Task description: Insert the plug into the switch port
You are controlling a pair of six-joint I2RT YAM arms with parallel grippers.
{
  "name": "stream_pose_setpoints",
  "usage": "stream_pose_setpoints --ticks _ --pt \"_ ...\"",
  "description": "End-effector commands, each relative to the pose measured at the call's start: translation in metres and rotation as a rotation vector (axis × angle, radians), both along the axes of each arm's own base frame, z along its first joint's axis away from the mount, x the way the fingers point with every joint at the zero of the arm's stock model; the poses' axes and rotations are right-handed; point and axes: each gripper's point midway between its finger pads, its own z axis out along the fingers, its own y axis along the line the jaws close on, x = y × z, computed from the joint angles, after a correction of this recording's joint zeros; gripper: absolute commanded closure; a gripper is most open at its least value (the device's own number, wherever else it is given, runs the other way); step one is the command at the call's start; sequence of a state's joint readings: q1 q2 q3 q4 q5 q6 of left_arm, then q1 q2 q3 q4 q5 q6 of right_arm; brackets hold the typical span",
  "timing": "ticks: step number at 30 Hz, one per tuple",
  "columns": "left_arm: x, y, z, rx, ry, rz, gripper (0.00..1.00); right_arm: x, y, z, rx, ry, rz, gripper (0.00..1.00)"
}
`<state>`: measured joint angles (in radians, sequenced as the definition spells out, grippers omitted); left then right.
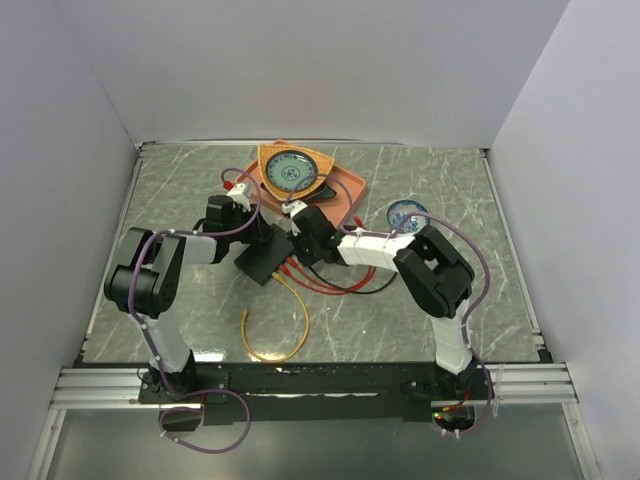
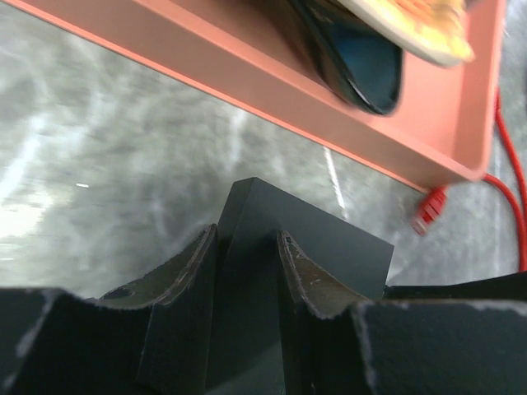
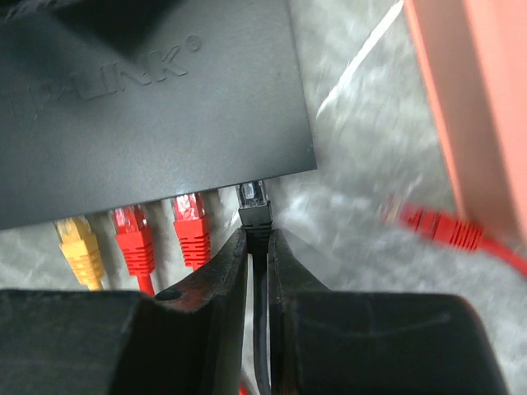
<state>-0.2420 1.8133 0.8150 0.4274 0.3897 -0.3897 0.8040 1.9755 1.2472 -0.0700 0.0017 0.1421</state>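
Centrally on the marbled table (image 1: 420, 310), the black switch (image 3: 148, 107) is clamped at one corner between the closed fingers of the left gripper (image 2: 245, 247), whose forearm is stretched level toward the right from a raised elbow. From the opposite side the right arm is folded low and reached leftward, and the right gripper (image 3: 257, 243) is pinched on the black plug (image 3: 254, 206) and its cable. That plug is held nose-first at the switch port (image 3: 251, 188) ending the row, beside two red plugs (image 3: 191, 230) and a yellow plug (image 3: 78, 247); how deeply it is seated cannot be told.
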Motion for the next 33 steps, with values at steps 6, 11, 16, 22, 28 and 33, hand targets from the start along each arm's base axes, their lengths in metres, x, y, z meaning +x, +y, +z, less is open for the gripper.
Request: stream_pose_setpoints --ticks 6,11,16,22,28,33 --pt "-0.112 -0.058 -0.039 -0.133 0.385 -0.325 0.99 0.08 0.117 0.191 0.572 -0.439 0.121 1.0" --pt "-0.115 -0.064 -0.04 -0.123 0.386 -0.352 0.99 0.074 0.13 0.186 0.578 -0.406 0.205 1.0" --pt "-0.12 -0.069 -0.041 -0.123 0.397 -0.38 0.99 0.076 0.133 0.182 0.56 -0.391 0.216 1.0" --pt "-0.124 -0.073 -0.043 -0.128 0.419 -0.402 0.99 0.08 0.126 0.179 0.54 -0.392 0.167 1.0" --pt "-0.119 -0.067 -0.042 -0.116 0.415 -0.359 0.99 0.073 0.105 0.162 0.496 -0.373 0.115 1.0" --pt "-0.114 -0.06 -0.044 -0.121 0.421 -0.317 0.99 0.061 0.086 0.144 0.458 -0.349 0.078 0.99"
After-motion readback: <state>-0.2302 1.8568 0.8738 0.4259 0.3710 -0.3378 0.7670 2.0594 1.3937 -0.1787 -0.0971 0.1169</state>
